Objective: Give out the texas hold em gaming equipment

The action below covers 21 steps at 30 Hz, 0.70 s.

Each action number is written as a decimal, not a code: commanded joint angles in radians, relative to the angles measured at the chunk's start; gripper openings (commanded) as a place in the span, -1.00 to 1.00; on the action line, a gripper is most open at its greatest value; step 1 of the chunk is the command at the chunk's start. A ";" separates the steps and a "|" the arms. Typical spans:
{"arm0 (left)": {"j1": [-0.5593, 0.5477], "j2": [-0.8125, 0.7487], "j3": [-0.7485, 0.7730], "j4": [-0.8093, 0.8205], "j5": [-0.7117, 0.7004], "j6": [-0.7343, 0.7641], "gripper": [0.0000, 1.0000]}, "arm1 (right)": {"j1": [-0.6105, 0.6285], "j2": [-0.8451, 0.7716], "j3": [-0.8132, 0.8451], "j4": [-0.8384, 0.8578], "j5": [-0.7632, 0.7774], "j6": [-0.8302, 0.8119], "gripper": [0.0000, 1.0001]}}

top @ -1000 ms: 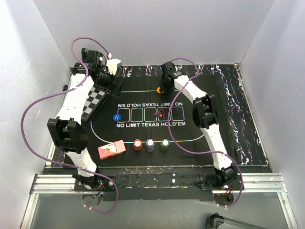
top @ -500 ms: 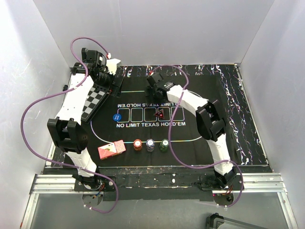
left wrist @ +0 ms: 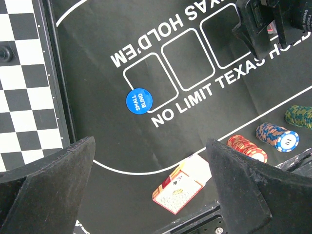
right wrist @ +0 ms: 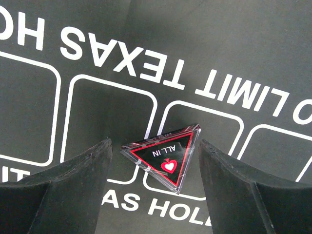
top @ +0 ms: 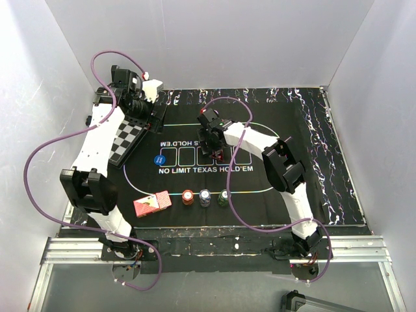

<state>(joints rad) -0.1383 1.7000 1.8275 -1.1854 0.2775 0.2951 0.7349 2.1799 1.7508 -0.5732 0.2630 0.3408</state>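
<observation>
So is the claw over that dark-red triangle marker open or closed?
Open: the right gripper has its fingers wide apart, one either side of the dark-red triangle marker lying flat on the black mat.

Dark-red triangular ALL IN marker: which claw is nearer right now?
Right. The right claw hangs over the dark-red triangular marker, open fingers flanking it. The left claw, also open, is well off to its left by the black-and-white chessboard.

Green chip stack (left wrist: 301,116) cut by right edge; chessboard (left wrist: 22,92) cut by left edge.
</observation>
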 commanded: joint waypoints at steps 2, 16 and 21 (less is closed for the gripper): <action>0.006 -0.045 0.010 -0.016 -0.004 0.006 0.96 | 0.020 0.015 -0.010 -0.016 0.076 -0.016 0.55; 0.008 -0.053 0.006 -0.019 -0.009 0.016 0.96 | -0.031 -0.046 -0.143 -0.007 0.102 0.070 0.40; 0.008 -0.059 -0.002 -0.014 -0.012 0.021 0.96 | -0.091 -0.126 -0.252 0.002 0.108 0.122 0.26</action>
<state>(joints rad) -0.1345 1.6997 1.8275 -1.2007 0.2703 0.3035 0.7116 2.1166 1.5867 -0.5255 0.3248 0.4084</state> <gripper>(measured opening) 0.981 0.690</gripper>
